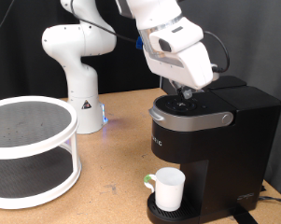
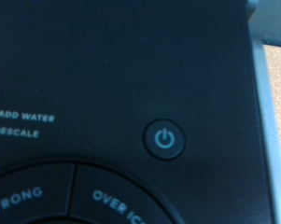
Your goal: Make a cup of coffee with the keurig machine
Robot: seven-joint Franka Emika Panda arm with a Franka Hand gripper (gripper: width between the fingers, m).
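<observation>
The keurig machine (image 1: 210, 131) is a boxy matte-black coffee maker at the exterior view's right, lid down, with a curved grey-silver handle (image 1: 187, 119). The white cup (image 1: 168, 189) stands on the round drip tray (image 1: 159, 211) under the spout. My gripper (image 1: 186, 94) is right above the machine's top panel, its fingertips showing below the white hand. The wrist view shows the black top panel (image 2: 103, 56) very close, with a lit blue power button (image 2: 165, 140), "ADD WATER" and "DESCALE" labels and "STRONG" and "OVER ICE" buttons. No fingers show there.
A white two-tier round rack (image 1: 28, 149) stands at the exterior view's left. The arm's white base (image 1: 73, 75) is at the back, with a blue light beside it. A small green patch shows on the cup's handle. The wooden table (image 1: 112, 177) lies between.
</observation>
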